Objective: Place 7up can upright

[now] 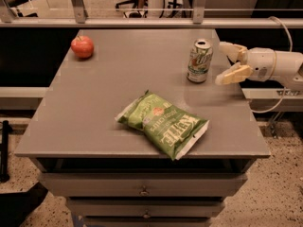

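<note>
Grey table point(132, 74): shiny 7up can point(199, 60), splayed pincer point(221, 63) beside.

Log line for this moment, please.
7up can: upright on table | gripper: open, beside can, not touching | status: placed

Silvery-white, green-marked 7up can point(199, 60) stands upright near the tabletop's point(118, 79) right edge, far half; gripper point(220, 63) just beside it, jaws apart.
</note>
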You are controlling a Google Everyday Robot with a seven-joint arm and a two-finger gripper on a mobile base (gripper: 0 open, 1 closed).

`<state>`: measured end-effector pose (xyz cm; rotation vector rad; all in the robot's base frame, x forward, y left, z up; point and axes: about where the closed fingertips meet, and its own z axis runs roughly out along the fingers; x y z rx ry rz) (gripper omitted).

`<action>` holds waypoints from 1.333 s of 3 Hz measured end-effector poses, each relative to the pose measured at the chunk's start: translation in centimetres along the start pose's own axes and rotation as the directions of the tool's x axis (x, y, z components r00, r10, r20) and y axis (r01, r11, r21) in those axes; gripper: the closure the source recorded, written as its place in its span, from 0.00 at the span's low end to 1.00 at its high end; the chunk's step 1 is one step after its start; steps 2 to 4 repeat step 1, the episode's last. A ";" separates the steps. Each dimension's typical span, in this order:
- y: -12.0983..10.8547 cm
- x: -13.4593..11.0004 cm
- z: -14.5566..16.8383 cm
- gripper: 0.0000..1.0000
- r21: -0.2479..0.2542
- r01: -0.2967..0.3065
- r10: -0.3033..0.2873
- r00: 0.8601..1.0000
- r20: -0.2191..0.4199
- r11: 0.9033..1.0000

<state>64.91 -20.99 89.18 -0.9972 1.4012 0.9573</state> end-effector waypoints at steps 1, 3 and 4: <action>0.8 -0.3 -7.0 0.00 0.110 0.023 -0.002 0.982 -0.187 0.994; 0.8 -0.3 -7.0 0.00 0.110 0.023 -0.002 0.982 -0.187 0.994; 0.8 -0.3 -7.0 0.00 0.110 0.023 -0.002 0.982 -0.187 0.994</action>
